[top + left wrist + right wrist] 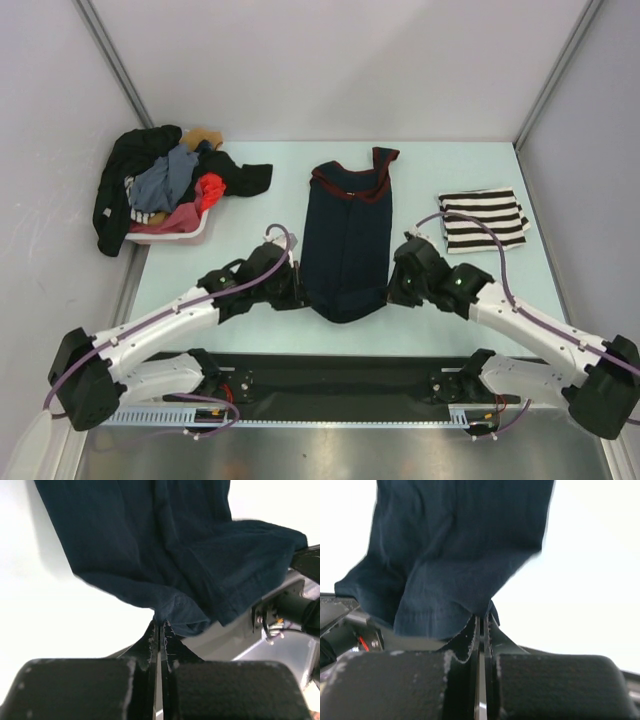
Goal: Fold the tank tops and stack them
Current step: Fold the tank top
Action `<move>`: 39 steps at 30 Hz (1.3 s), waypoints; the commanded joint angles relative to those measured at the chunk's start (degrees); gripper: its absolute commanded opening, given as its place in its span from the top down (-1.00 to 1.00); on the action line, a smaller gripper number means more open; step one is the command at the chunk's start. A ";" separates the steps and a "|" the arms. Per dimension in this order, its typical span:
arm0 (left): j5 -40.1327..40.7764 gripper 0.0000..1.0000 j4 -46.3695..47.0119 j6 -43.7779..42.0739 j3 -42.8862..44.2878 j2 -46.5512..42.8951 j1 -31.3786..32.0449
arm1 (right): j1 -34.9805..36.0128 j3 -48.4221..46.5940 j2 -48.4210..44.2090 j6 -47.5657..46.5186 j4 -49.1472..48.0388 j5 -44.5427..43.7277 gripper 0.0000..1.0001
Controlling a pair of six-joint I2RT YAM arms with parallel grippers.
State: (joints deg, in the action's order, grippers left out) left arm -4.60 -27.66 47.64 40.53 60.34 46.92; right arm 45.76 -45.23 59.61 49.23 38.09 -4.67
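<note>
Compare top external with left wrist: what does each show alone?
Top external only: the folded striped top at the view's right, and the basket heaped with clothes at its left. Left wrist only: the left hand up close, pinched shut on the hem of the navy top. Both: the navy top itself.

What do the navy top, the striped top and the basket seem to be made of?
Navy top: soft matte knit cloth, probably jersey; it drapes and creases. Striped top: soft cloth too, folded flat. Basket: smooth, stiff pale pink rim, likely plastic.
</note>
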 commanded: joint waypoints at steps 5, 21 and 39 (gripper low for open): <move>2.22 0.99 1.20 -7.37 9.56 7.24 -5.95 | -7.70 -9.60 7.44 -11.95 -1.00 2.56 1.00; 8.64 0.99 2.35 -13.01 31.88 26.32 -13.07 | -21.05 -31.75 30.11 -22.07 -3.72 4.13 1.00; 3.65 0.99 6.39 -15.47 44.45 43.10 -19.58 | -27.56 -42.48 45.24 -21.90 -5.74 9.06 1.00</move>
State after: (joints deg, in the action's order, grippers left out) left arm 1.15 -23.27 33.91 81.67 102.04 28.16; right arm 18.98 -84.42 103.72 28.18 34.26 3.57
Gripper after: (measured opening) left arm 0.010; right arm 0.020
